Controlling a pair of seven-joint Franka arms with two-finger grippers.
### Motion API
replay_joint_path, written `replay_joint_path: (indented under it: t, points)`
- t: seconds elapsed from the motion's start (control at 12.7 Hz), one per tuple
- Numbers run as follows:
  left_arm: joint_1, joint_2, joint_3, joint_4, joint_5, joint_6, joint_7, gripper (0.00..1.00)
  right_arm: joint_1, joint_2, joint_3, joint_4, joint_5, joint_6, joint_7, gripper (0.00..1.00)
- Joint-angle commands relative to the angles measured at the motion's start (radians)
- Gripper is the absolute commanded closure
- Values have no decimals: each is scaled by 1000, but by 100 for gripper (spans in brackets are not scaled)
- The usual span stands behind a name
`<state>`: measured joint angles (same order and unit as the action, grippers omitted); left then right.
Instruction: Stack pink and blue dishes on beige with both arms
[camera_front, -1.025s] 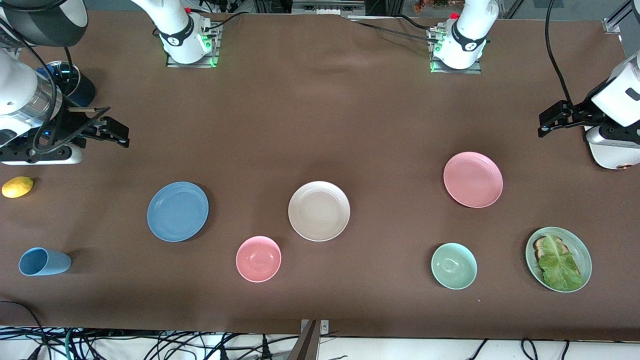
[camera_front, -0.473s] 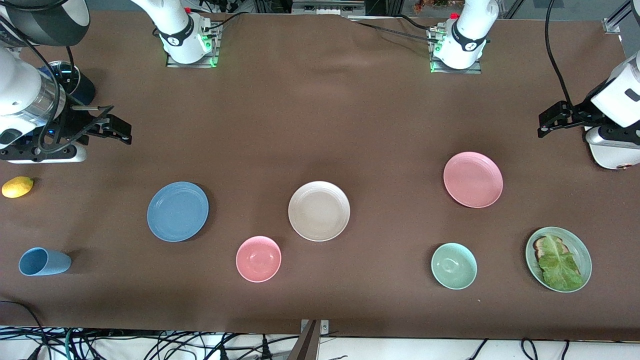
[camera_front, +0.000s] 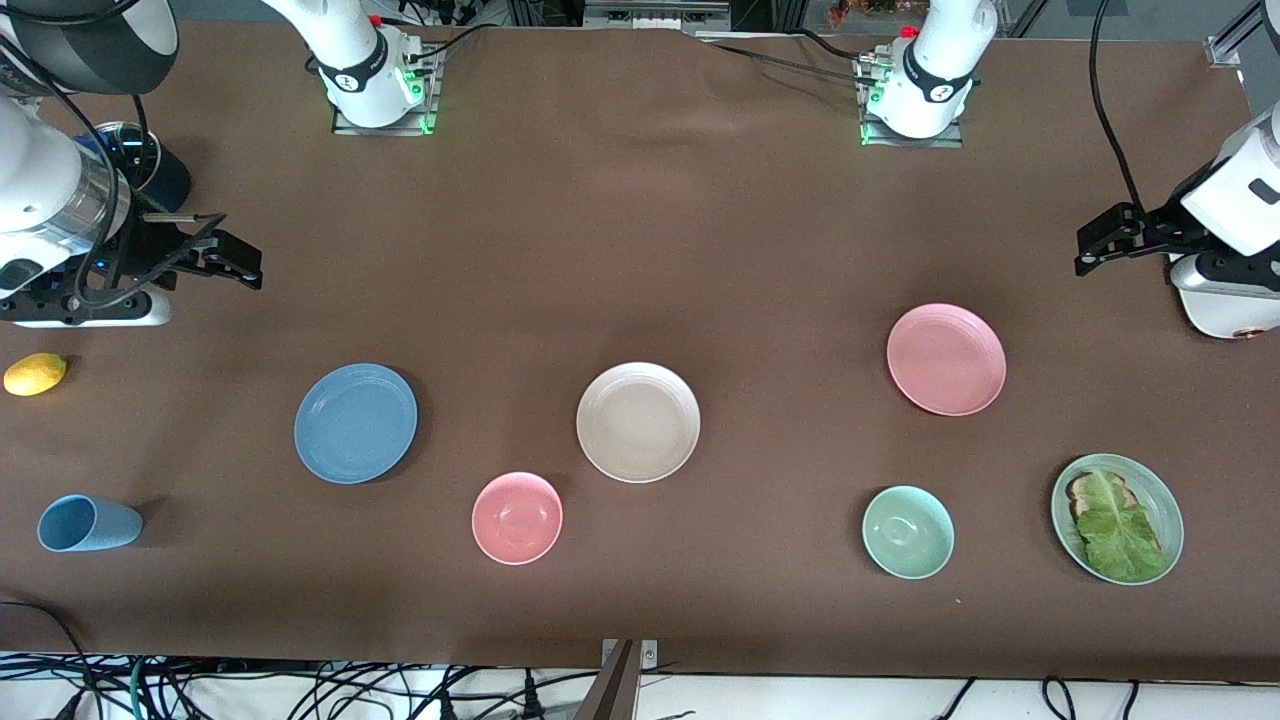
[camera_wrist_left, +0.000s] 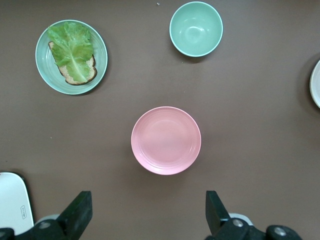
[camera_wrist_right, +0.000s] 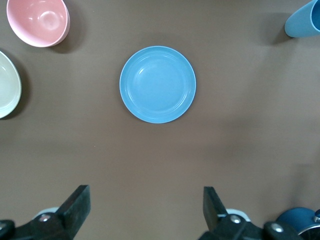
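Observation:
The blue dish (camera_front: 355, 423) lies flat toward the right arm's end of the table. At the middle lies the beige plate (camera_front: 638, 422), and the pink dish (camera_front: 946, 359) lies toward the left arm's end. All three are apart and bare. My right gripper (camera_front: 235, 262) hangs open and empty over bare brown cloth; its wrist view looks down on the blue dish (camera_wrist_right: 157, 84) past its open gripper (camera_wrist_right: 146, 207). My left gripper (camera_front: 1100, 245) hangs open and empty over the cloth; its wrist view shows the pink dish (camera_wrist_left: 166, 140) past the open gripper (camera_wrist_left: 148, 212).
A pink bowl (camera_front: 517, 517) and a green bowl (camera_front: 908, 532) sit nearer the front camera than the plates. A green plate (camera_front: 1155, 485) with lettuce on toast, a lying light-blue cup (camera_front: 88, 523) and a lemon (camera_front: 35, 374) sit near the table ends.
My right gripper has shifted slightly toward the table's middle. The left arm has barely moved. No dish has moved.

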<state>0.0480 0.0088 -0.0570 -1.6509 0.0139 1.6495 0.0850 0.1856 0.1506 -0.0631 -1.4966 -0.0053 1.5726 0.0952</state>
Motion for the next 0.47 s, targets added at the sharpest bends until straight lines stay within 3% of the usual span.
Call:
replay_joint_path:
  t: [0.0, 0.39]
  points:
    - [1, 4, -1, 11, -11, -7, 16, 0, -3, -14, -1, -13, 5, 1, 12, 0]
    - [3, 10, -1, 14, -11, -2, 18, 0, -3, -14, -1, -8, 28, 12, 12, 0]
